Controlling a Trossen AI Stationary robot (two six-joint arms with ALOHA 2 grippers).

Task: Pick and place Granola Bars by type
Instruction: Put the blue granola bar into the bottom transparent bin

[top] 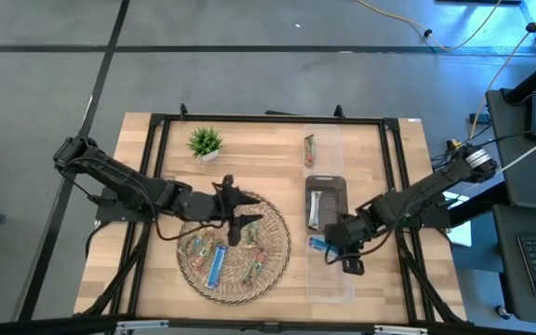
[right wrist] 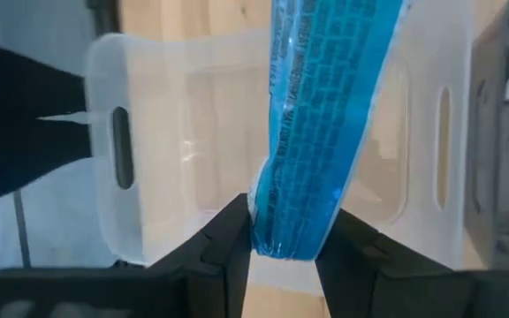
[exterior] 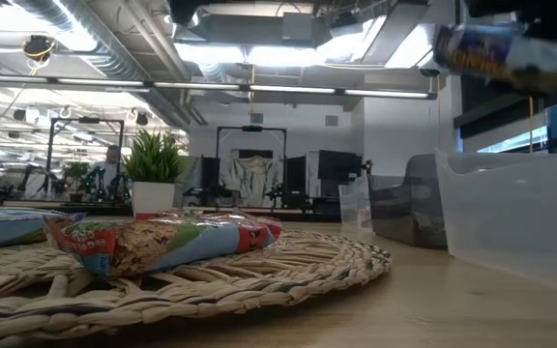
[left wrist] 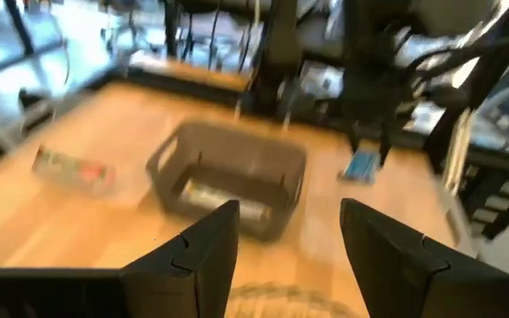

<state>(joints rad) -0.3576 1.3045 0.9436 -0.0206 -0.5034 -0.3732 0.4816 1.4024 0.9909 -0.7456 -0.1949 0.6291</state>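
Note:
A round woven tray at the near left holds several granola bars, among them a blue one and a green-red one. My left gripper hovers open over the tray's far part, nothing between its fingers. My right gripper is shut on a blue bar above the nearest clear bin. A grey bin holds a silver bar. The far clear bin holds a green-red bar. My right gripper pinches one end of the blue bar between its two fingers. The fingers slant steeply down from above, and the bar sticks out sideways from them, roughly level. The bar is lifted clear, above the clear bin's floor.
A small potted plant stands at the table's far left. The three bins stand in a row from far to near, right of the tray. A black frame runs round the tabletop. Bare wood lies between the tray and the bins.

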